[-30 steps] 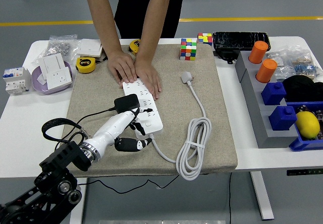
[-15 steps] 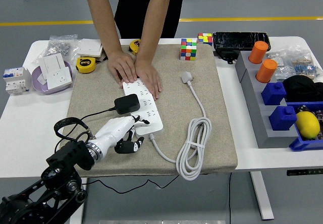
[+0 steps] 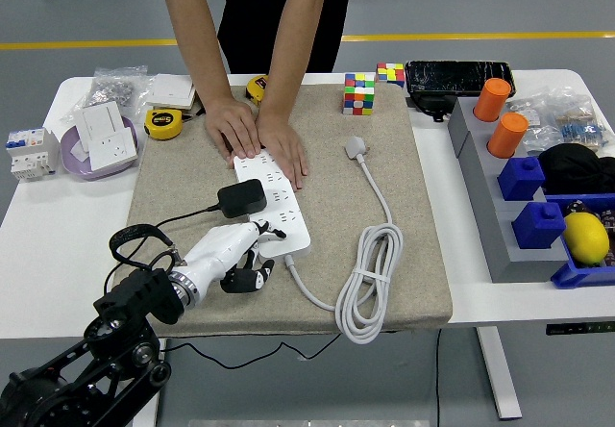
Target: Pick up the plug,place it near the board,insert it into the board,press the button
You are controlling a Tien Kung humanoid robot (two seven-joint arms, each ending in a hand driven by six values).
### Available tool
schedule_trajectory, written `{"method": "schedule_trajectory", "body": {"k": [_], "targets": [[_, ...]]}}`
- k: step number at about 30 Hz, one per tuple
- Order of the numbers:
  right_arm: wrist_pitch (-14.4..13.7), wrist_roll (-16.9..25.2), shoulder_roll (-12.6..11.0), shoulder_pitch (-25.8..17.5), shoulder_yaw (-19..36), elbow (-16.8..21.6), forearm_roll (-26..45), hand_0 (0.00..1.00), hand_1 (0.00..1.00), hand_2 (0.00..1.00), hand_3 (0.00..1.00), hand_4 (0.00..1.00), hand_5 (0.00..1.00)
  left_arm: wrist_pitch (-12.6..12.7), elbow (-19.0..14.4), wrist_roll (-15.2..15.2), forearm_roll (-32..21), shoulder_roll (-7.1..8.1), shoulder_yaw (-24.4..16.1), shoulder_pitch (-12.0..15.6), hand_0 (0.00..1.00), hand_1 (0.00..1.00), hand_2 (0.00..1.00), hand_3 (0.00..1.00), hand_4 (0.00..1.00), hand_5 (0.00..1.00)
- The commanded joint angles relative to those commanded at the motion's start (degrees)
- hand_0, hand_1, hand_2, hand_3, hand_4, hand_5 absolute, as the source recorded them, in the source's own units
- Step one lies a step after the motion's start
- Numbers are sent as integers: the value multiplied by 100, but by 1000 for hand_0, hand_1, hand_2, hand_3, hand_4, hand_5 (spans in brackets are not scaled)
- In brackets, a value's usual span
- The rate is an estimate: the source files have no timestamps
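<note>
Fingers (image 3: 252, 238) of the left hand (image 3: 231, 254) lie loosely spread, holding nothing, at the power strip's (image 3: 272, 203) near end beside the black plug (image 3: 241, 198), while a person's hands (image 3: 258, 137) press its far end.

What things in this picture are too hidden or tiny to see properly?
Head view only:
- The button on the power strip: the left hand covers the near end.
- The strip's far end: hidden under the person's hands.
- Whether the black plug is fully seated: its prongs are beneath its body.
- The right arm: out of frame.
- Print on the tape measure: too small.
</note>
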Motion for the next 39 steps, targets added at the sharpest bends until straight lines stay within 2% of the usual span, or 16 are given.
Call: {"method": "schedule_trajectory", "body": {"k": [16,21,25,30,32,33,34,35,37,39], "targets": [[-2,6,-5,3,-19,0,18,772,682,704,678,998,826,-78,207,38,194,8,-1,-38,155,20,145,799,578,2],[0,-1,-3,-1,15,0,-1,772,682,704,678,998,826,-176,216,89,211,45,3,-36,155,20,145,799,578,2],[-1,3,1,1,11,0,11,773,684,704,675,998,825,-117,124,42,228,69,-34,-6,155,21,146,790,573,2],[-2,7,5,6,7,0,18,772,684,704,677,998,826,69,-435,-145,234,67,-349,98,165,26,148,760,562,2],[-2,6,8,8,13,0,16,772,684,704,677,998,826,281,-660,-375,2,41,-533,162,165,26,148,760,562,2],[-2,6,9,7,12,0,19,772,684,704,677,998,826,482,-755,-580,-175,18,-651,200,165,26,148,760,562,2],[-4,6,9,6,11,0,21,772,683,704,676,998,825,658,-785,-758,-342,-15,-748,230,214,88,197,624,563,54],[-4,6,9,6,10,0,21,772,683,704,676,998,825,761,-796,-863,-438,-26,-785,241,214,88,197,624,563,54],[-5,5,17,5,7,0,31,772,683,704,676,998,825,1133,-671,-1302,-910,-175,-1125,328,214,88,197,624,563,54],[-7,10,21,3,-8,0,50,772,683,704,676,998,825,1327,-530,-1640,-1394,-259,-1391,364,214,88,197,624,563,54]]}}
